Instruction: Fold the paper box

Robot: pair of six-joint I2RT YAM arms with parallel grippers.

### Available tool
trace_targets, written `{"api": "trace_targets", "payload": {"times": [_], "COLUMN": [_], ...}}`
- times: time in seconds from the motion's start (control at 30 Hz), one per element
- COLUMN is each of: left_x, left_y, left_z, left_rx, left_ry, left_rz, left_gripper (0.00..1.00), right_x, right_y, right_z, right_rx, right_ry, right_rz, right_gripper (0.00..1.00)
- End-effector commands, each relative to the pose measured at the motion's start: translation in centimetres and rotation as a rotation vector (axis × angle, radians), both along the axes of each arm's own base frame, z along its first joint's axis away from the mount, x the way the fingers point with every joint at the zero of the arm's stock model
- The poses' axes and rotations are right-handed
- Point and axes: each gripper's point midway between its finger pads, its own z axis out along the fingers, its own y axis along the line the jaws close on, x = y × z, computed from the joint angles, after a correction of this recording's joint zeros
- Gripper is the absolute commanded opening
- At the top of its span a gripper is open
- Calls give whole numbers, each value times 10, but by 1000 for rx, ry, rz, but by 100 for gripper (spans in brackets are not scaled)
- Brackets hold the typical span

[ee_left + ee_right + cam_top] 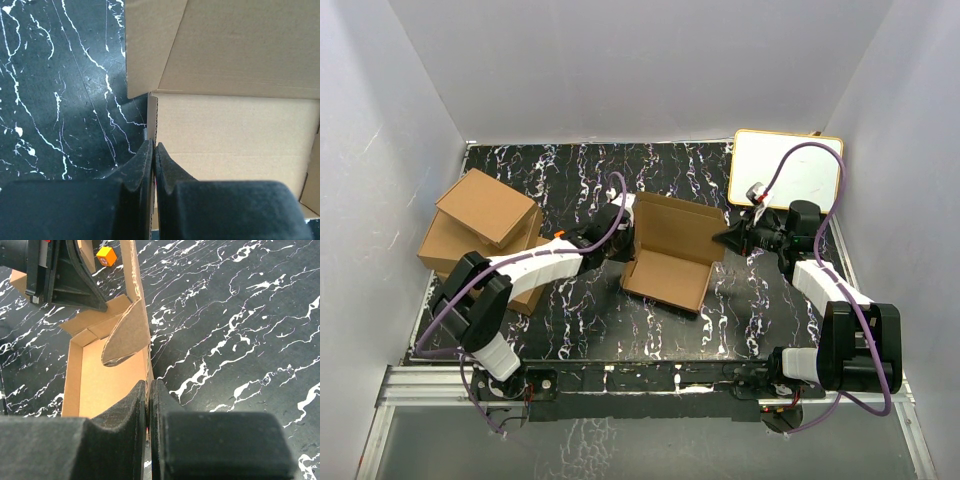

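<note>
The paper box [670, 240] sits pinched between left tool [154, 148] and right tool [148, 385].

The open paper box [670, 252] lies on the counter [580, 320], the left hand [616, 232] at its left wall, the right hand [730, 238] at its right. Stacked boxes [480, 225] sit left.

Place: a robot test cell in a lab is indicated.
Enclosure: plain white panels [620, 60] are set on 3 sides.
Work surface: a black marbled tabletop [590, 320] is edged by a metal rail [430, 382].
Equipment: a left arm [530, 262] and a right arm [825, 285] are bolted at the rail, with purple cables [815, 143] routed along them.
</note>
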Motion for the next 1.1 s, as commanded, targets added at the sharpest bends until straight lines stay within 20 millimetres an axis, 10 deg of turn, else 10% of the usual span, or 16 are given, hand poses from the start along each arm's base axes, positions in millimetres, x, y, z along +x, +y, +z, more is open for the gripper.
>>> {"api": "trace_targets", "payload": {"times": [0.0, 0.67, 1.07], "left_x": [2, -7, -32], "left_y": [-20, 12, 92], "left_z": [25, 41, 15], "left_rx": [-82, -259, -64], "left_ry": [0, 112, 113], "left_rz": [-36, 19, 192], "left_gripper": [1, 25, 11], "right_x": [0, -2, -5], "right_y": [3, 2, 3], "right_z": [6, 1, 1], "right_rx": [-21, -43, -38], "right_ry": [-67, -90, -92], "right_rz": [28, 67, 84], "right_gripper": [8, 8, 8]}}
